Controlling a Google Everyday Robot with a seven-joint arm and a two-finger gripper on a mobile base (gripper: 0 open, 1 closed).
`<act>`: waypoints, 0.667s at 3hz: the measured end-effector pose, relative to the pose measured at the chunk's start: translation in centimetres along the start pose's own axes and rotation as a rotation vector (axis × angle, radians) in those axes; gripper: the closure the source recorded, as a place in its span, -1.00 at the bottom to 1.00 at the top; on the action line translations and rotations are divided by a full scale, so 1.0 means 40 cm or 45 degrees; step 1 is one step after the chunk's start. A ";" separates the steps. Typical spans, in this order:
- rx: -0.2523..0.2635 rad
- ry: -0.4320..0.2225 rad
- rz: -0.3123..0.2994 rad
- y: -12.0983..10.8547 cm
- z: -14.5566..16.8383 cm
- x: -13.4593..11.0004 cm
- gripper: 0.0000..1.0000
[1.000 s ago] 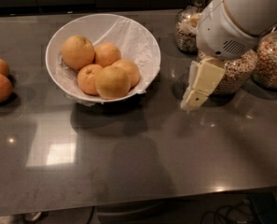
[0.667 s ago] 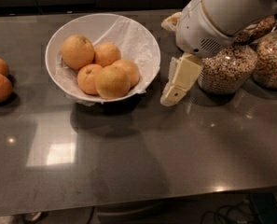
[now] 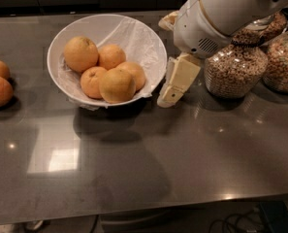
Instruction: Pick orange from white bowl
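Dark grey countertop [image 3: 134,169] is running across the view, with glare patches near-left. The white bowl [image 3: 50,64], lined with crinkled plastic, is sitting far-left of centre and is holding five fruits. The orange [image 3: 80,54], the largest, with a dark stem dimple, is lying at the bowl's far-left side, touching a smaller orange [image 3: 110,56] on its right. The gripper [image 3: 167,99] is hanging just outside the bowl's right rim, tip well above the counter and slanting down-left; I cannot tell whether it is open or closed. Key relation: the target is lying left and slightly far of the gripper, across the bowl, with a yellowish fruit [image 3: 117,85] and the deeper-orange ones in between. Judgement: the reach is needing travel left over the rim, already high enough. A glass jar of cereal [image 3: 234,72] is standing just right of the gripper.
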State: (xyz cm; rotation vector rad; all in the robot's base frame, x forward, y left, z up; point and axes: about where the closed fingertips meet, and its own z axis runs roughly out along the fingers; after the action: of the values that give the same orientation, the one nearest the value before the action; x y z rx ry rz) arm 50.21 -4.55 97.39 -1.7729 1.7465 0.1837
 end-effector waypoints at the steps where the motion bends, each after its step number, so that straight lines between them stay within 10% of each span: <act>1: 0.007 -0.076 -0.028 -0.013 0.033 -0.049 -1.00; 2: 0.008 -0.195 -0.096 -0.038 0.073 -0.152 -1.00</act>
State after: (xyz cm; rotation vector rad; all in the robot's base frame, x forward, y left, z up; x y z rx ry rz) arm 51.94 2.01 98.73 -1.7684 1.5684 0.2750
